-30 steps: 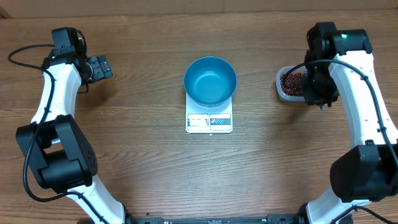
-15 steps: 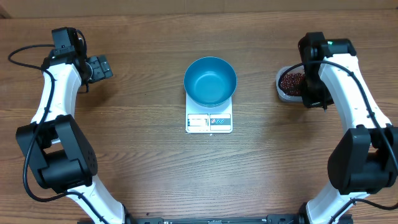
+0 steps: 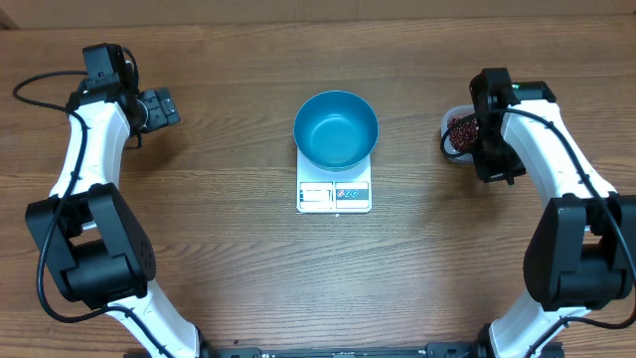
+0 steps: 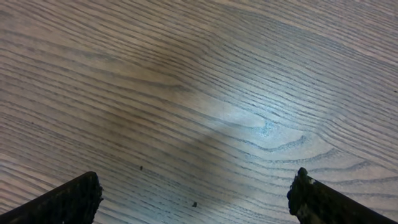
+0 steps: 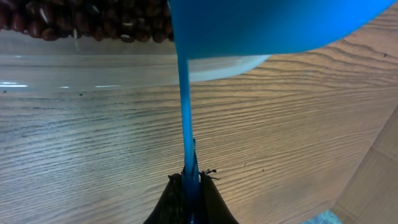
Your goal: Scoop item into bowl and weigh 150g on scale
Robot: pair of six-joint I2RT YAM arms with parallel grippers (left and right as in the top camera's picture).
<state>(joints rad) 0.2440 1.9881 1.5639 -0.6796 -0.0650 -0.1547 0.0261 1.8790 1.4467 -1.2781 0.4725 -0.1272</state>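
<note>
- Table (image 3: 199, 249): matte brown wood with a fine wavy grain.
- Bowl (image 3: 336, 129): round, deep, glossy blue; sits on the scale at the table's middle, nearer the far edge.
- Scale (image 3: 334, 196): flat white square with a display strip along its front.
- Tub (image 3: 449, 141): clear rounded plastic, near the right edge.
- Left gripper (image 4: 196, 193): spread wide, grasping nothing, over bare wood by the far-left corner.
- Right gripper (image 5: 189, 190): clamped on the scoop's thin handle.
- Scoop (image 5: 267, 25): smooth blue plastic, its cup at the tub's rim.
- Beans (image 5: 62, 22): small glossy red-brown ovals, heaped in the tub.
</note>
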